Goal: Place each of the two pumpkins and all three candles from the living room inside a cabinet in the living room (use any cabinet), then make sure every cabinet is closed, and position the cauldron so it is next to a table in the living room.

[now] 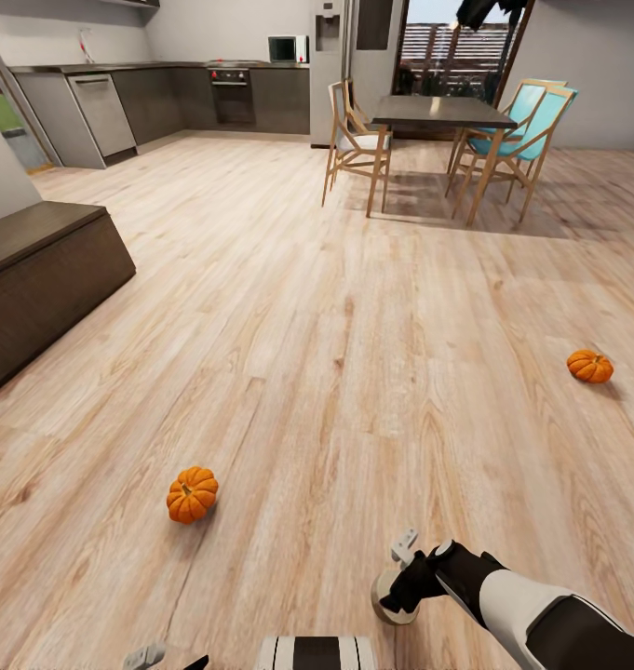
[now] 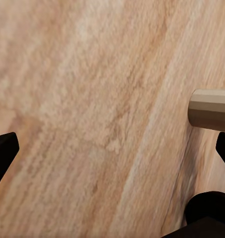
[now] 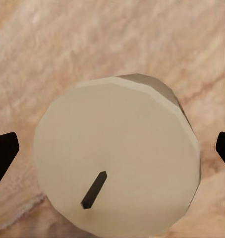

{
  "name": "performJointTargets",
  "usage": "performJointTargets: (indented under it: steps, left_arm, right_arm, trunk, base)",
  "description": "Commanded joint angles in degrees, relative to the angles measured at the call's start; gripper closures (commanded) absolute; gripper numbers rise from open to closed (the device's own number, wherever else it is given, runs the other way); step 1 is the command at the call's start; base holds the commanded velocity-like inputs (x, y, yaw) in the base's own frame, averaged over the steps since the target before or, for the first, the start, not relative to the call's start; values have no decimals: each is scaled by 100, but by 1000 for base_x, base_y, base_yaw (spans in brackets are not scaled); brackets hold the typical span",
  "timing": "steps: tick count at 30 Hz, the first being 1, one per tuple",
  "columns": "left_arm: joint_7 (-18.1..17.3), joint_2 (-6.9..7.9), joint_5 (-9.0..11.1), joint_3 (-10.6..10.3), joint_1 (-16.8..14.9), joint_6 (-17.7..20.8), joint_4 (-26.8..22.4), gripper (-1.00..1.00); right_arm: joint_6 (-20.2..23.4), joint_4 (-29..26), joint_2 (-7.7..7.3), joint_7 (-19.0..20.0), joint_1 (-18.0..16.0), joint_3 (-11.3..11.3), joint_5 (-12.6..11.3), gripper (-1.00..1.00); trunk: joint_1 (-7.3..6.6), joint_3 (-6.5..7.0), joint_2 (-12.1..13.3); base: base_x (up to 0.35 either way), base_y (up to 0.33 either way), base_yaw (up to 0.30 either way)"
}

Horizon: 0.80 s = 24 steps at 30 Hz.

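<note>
Two orange pumpkins lie on the wood floor, one (image 1: 192, 494) ahead to the left and the other (image 1: 590, 366) far to the right. A cream candle (image 1: 392, 598) stands on the floor just under my right gripper (image 1: 405, 556). In the right wrist view the candle's top (image 3: 117, 158) with its dark wick lies between the wide-apart black fingertips (image 3: 3, 153), which do not touch it, so the right gripper (image 3: 114, 151) is open. My left gripper (image 2: 114, 151) hangs open over bare floor, with the candle (image 2: 211, 109) off to one side. The dark brown cabinet (image 1: 37, 270) stands at the left. The cauldron is out of view.
A dark-topped dining table (image 1: 442, 112) with wooden chairs (image 1: 356, 144) stands at the back right. Grey kitchen counters (image 1: 102, 102) and an oven run along the back wall. Open wood floor stretches between the cabinet and the pumpkins.
</note>
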Motion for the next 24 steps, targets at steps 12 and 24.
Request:
performJointTargets:
  steps: [12,24]
  left_arm:
    - [-18,4,13,-2,-2,3,3,-100]
    - [-79,23,18,7,-1,3,7,-100]
  right_arm:
    - [30,-31,-2,-12,-3,-51,38,-100]
    - [28,-29,-2,-12,0,-45,41,-100]
  trunk:
    - [9,-92,-7]
    - [9,-92,-7]
  base:
    - [0,0,0]
    - [0,0,0]
